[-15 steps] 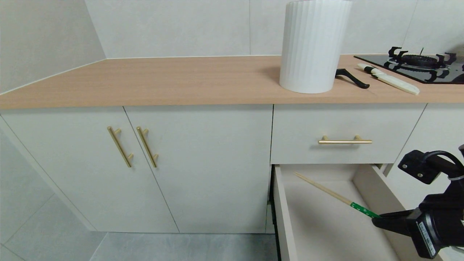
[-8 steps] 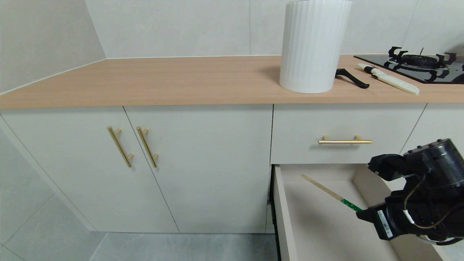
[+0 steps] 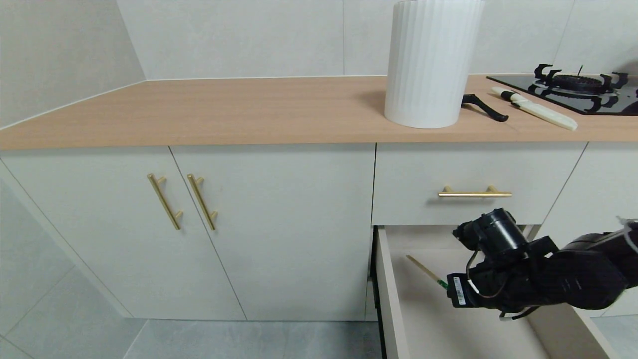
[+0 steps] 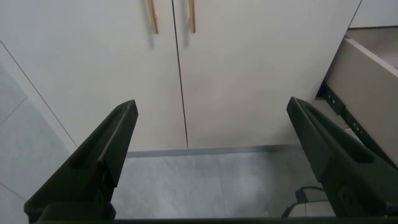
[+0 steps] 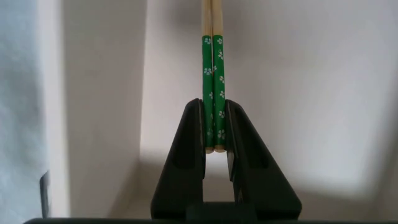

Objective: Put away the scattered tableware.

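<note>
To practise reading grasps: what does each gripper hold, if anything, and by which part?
The right gripper clamps a pair of chopsticks by their green patterned end. The left gripper is open, holding nothing.

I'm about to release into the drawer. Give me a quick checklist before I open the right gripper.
1. Grip: right gripper shut on both chopsticks, side by side: ok.
2. Drawer open: ok.
3. Chopsticks between the drawer's walls: ok.
4. Chopstick tips touching the drawer floor: cannot tell.
5. Left gripper open, facing the cabinet doors, apart from the drawer: ok.
6. Counter cleared: not ok; a knife lies near the stove.
</note>
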Tool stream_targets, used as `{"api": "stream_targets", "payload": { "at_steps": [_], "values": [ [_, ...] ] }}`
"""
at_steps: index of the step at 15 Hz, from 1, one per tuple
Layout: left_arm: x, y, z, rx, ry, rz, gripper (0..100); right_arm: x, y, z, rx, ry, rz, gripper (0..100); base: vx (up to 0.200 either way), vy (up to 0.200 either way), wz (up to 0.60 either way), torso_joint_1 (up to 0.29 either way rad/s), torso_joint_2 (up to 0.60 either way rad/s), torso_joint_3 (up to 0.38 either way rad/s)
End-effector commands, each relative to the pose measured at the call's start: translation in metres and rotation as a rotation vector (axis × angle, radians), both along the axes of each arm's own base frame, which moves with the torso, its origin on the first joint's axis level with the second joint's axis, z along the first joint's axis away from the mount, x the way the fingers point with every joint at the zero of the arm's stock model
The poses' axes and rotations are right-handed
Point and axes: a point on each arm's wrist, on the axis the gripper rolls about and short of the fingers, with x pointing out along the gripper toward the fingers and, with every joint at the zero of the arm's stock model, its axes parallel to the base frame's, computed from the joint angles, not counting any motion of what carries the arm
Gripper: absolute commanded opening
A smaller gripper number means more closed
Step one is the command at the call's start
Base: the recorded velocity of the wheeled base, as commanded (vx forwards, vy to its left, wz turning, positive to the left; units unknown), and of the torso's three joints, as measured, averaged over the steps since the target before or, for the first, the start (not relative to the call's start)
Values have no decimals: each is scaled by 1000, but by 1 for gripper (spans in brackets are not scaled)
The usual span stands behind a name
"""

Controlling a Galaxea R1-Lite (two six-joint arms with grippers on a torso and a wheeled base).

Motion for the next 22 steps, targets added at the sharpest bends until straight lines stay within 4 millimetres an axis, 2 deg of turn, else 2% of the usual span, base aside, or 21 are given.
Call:
{"api": "stream_targets", "payload": {
  "at_steps": [1, 4, 7, 15, 21, 22],
  "values": [
    [0, 0, 0, 0, 2, 0, 100, 14, 9, -51, -52, 121, -7, 0, 0, 0, 0, 0, 0, 0],
    [0, 0, 0, 0, 1, 0, 100, 10, 19, -79, -101, 199, 25, 0, 0, 0, 0, 0, 0, 0],
    [0, 0, 0, 0, 1, 0, 100, 12, 21, -98, -126, 242, 28, 0, 0, 0, 0, 0, 0, 0],
    [0, 0, 0, 0, 2, 0, 100, 19, 24, -115, -175, 203, -4, 0, 0, 0, 0, 0, 0, 0],
    [0, 0, 0, 0, 1, 0, 100, 21, 25, -114, -172, 194, -5, 0, 0, 0, 0, 0, 0, 0],
    [0, 0, 0, 0, 1, 0, 100, 22, 25, -114, -169, 192, -7, 100, 0, 0, 0, 0, 0, 0]
  ]
}}
